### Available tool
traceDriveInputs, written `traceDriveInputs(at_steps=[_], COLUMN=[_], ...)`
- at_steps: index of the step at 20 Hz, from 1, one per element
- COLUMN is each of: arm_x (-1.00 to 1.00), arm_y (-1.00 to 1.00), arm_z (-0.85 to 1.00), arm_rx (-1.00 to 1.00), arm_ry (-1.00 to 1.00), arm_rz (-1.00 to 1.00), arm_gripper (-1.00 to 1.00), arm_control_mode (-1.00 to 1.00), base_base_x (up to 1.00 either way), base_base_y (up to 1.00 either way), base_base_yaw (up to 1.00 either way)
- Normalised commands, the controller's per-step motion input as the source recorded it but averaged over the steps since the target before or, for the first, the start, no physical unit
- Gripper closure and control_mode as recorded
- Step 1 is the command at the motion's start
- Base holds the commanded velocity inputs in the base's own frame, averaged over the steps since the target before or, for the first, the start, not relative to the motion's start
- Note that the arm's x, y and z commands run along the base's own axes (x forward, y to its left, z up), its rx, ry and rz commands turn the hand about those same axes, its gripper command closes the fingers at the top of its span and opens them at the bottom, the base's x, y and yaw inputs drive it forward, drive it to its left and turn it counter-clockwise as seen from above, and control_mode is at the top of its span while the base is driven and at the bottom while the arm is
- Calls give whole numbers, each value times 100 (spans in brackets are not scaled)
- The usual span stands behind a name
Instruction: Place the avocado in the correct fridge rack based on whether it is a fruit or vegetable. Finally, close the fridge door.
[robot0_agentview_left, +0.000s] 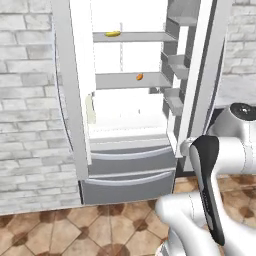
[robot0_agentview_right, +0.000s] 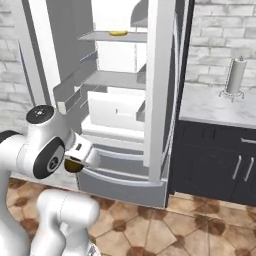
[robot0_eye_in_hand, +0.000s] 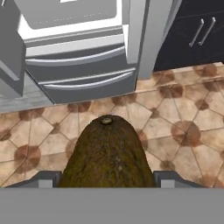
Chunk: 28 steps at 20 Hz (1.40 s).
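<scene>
so the jaws are pinching the avocado (robot0_eye_in_hand: 107, 153) from both sides, it sits right between them in the hand view, stem end pointing away from the camera, held above the brown tiled floor (robot0_eye_in_hand: 183, 122). From the right base view you can just catch a bit of the avocado (robot0_agentview_right: 73, 165) peeking out under the white wrist, low down in front of the fridge's bottom drawers (robot0_agentview_right: 120, 172)

Fridge is wide open. In the left base view the upper shelf has a yellow banana (robot0_agentview_left: 112, 34) on it, and the fridge rack (robot0_agentview_left: 125, 80) below that carries a small orange item (robot0_agentview_left: 139, 77) near its right end. The avocado is well below both shelves and apart from them. Open door (robot0_agentview_left: 197, 75) stands to the right with its grey door bins (robot0_agentview_left: 175, 65) stacked up the inside

Off to the right in the right base view there's a countertop (robot0_agentview_right: 210, 107) over dark cabinets (robot0_agentview_right: 220, 165), with a paper towel roll (robot0_agentview_right: 235, 75) standing upright on it. Brick wall (robot0_agentview_left: 30, 100) on either side of the fridge
</scene>
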Motion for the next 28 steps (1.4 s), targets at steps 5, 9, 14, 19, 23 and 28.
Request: traceDriveInputs(at_steps=[5,9,14,19,23,28], arm_x=[0,0,0,0,0,0], arm_y=[0,0,0,0,0,0], arm_z=[0,0,0,0,0,0], arm_rx=[0,0,0,0,0,0], arm_ry=[0,0,0,0,0,0], arm_rz=[0,0,0,0,0,0], arm_gripper=[100,100,100,100,100,100], arm_control_mode=[100,100,100,100,100,100], base_base_x=[85,89,69,69,73,74], base_base_y=[19,6,34,26,28,36], base_base_yaw=[2,0,0,-1,-2,-3])
